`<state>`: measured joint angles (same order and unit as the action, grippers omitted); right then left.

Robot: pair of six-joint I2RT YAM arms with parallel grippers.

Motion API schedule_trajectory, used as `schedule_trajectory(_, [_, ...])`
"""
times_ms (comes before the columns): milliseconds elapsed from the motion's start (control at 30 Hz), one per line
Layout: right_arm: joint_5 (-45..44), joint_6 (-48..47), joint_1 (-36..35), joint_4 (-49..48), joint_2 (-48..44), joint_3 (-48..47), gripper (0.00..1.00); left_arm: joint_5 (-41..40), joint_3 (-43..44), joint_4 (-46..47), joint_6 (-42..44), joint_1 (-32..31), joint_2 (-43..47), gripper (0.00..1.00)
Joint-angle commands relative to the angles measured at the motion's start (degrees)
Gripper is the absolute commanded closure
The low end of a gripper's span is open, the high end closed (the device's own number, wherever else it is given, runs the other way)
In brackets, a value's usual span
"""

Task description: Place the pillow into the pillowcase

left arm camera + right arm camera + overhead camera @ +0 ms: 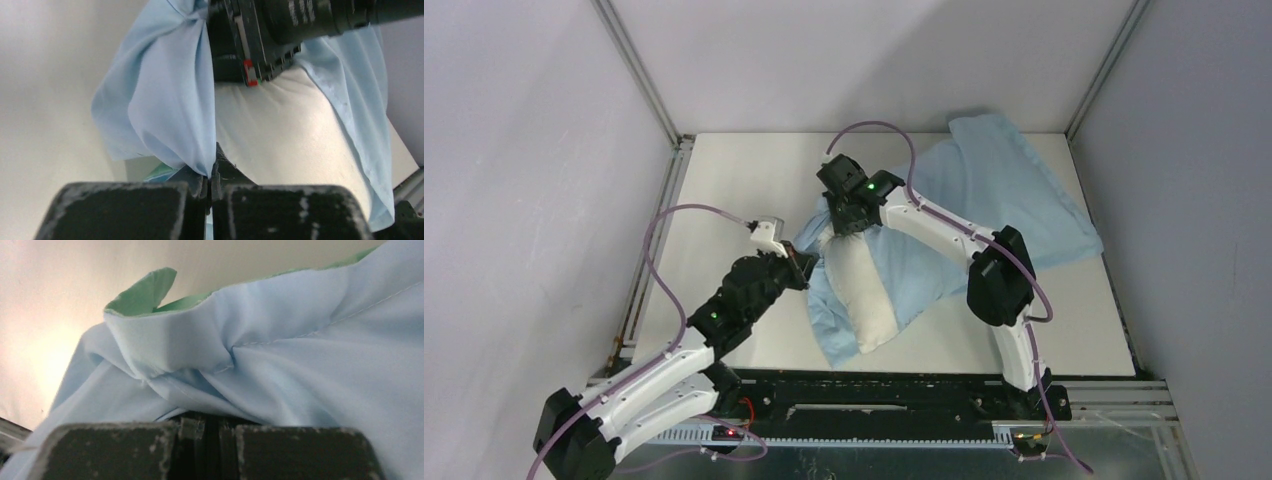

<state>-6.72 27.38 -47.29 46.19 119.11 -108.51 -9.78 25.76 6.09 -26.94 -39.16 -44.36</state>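
The light blue pillowcase (999,195) lies across the table's middle and back right. The white pillow (864,295) lies at its open end, partly wrapped in the cloth. My left gripper (804,268) is shut on the pillowcase's left edge beside the pillow; in the left wrist view the blue cloth (170,100) hangs from my shut left gripper (214,170), with the pillow (285,135) behind. My right gripper (849,215) is shut on the pillowcase's rim at the pillow's far end. In the right wrist view my right gripper (212,420) pinches bunched blue cloth (280,365) whose sea-green inside (145,295) shows.
The white table (734,190) is walled by grey panels left, back and right. A black rail (874,390) runs along the near edge. The right arm (954,240) crosses above the pillowcase. Its gripper body (260,40) fills the top of the left wrist view.
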Motion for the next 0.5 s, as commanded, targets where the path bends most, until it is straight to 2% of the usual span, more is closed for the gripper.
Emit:
schedule_trajectory(0, [-11.44,1.44,3.34,0.38,-0.56,-4.30,1.00,2.80,-2.30,9.00,-4.26,-1.81,0.68,1.00])
schedule_trajectory(133, [-9.62,3.61,4.38,-9.92,-6.58,0.30,1.00,3.83,-3.67,4.90,-9.79,-2.50,-2.55,1.00])
schedule_trajectory(267, [-3.17,3.19,3.48,-17.54,-9.90,3.90,1.00,4.47,-3.42,4.29,-12.65,-2.49,-6.35,1.00])
schedule_trajectory(333, [-1.34,2.06,2.38,-16.53,-10.31,3.34,0.91,3.30,-1.31,2.90,-12.89,-1.78,-8.22,1.00])
schedule_trajectory(467, [-0.38,-1.00,-0.57,-14.95,-13.87,4.98,0.63,5.48,3.29,1.86,-13.73,1.70,-12.31,1.00])
